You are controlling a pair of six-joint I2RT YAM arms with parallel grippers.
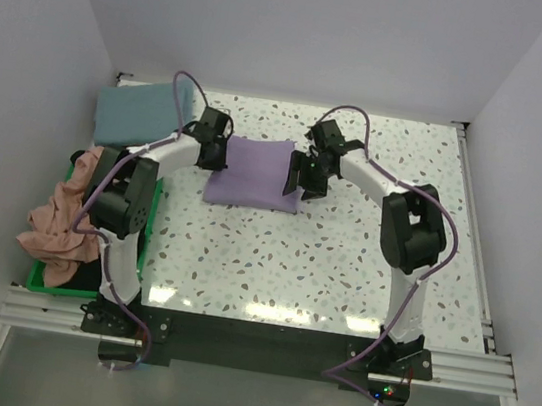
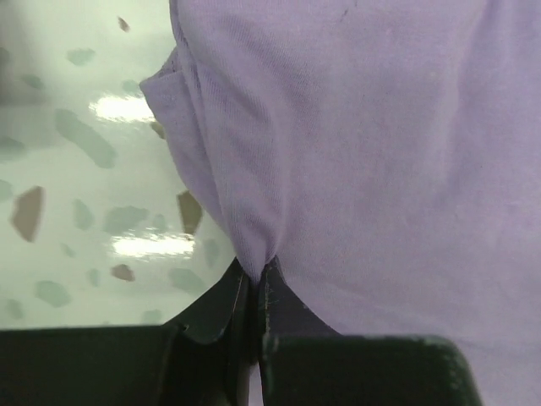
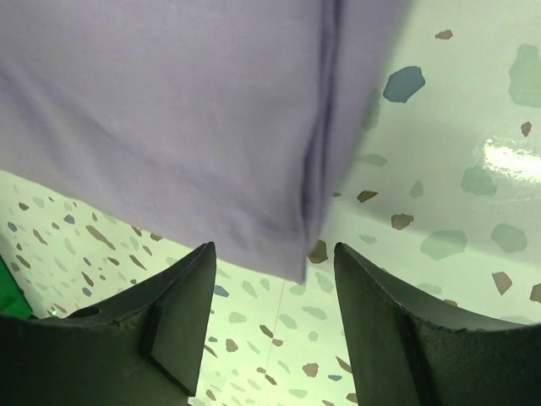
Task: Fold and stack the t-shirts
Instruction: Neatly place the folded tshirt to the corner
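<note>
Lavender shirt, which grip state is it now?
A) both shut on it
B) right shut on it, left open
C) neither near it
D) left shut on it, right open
D: the left gripper is shut with a pinch of the lavender shirt bunched at its tips, while the right gripper stands open at the shirt's corner.

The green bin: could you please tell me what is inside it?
A crumpled pink shirt lies in the bin and spills over its rim. Anything under the shirt is covered, and the left arm hides the bin's right side.
</note>
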